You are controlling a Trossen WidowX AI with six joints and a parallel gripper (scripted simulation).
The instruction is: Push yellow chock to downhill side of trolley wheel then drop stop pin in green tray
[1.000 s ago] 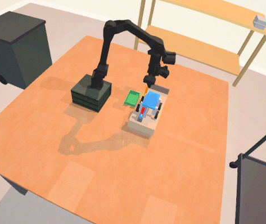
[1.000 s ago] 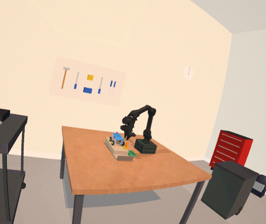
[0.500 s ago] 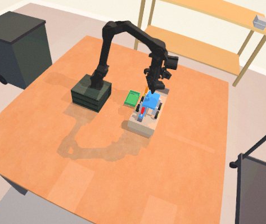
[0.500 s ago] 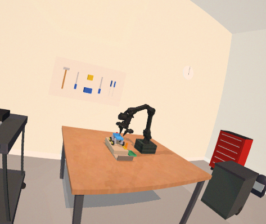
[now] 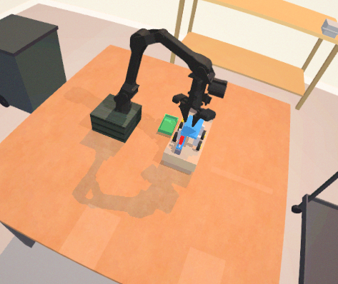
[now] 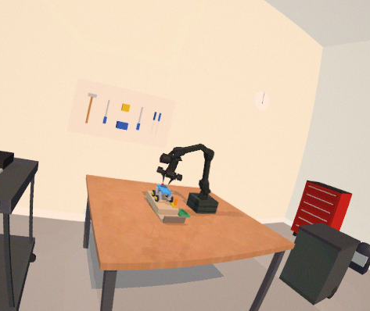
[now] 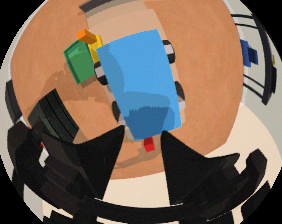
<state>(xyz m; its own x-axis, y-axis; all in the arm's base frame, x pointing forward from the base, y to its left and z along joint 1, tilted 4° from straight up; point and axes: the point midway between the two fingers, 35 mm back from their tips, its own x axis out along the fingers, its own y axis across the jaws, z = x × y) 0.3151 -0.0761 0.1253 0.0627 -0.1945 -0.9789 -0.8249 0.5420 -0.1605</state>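
Observation:
The trolley (image 5: 192, 130) (image 6: 164, 190) (image 7: 142, 75), with a blue top and dark wheels, stands on the pale ramp (image 5: 179, 162) (image 6: 174, 219) (image 7: 124, 21). The stop pin's red head (image 5: 181, 140) (image 7: 149, 145) shows at its uphill end. The yellow chock (image 6: 174, 205) (image 7: 95, 47), with its orange handle (image 6: 176, 201) (image 7: 85, 35), is at the downhill side of a tray-side wheel; whether it touches is unclear. My gripper (image 5: 189, 123) (image 6: 166, 184) (image 7: 143, 131) is open and empty, above the trolley. The green tray (image 5: 168, 125) (image 6: 184, 213) (image 7: 80, 63) holds nothing visible.
The arm's dark base block (image 5: 116, 118) (image 6: 202, 203) (image 7: 54, 116) stands beyond the green tray, on the orange-brown table (image 5: 229, 214) (image 6: 196, 242). A dark cart (image 5: 329, 228) (image 6: 6, 187) and a dark bin (image 5: 18, 61) (image 6: 317, 262) stand off the table.

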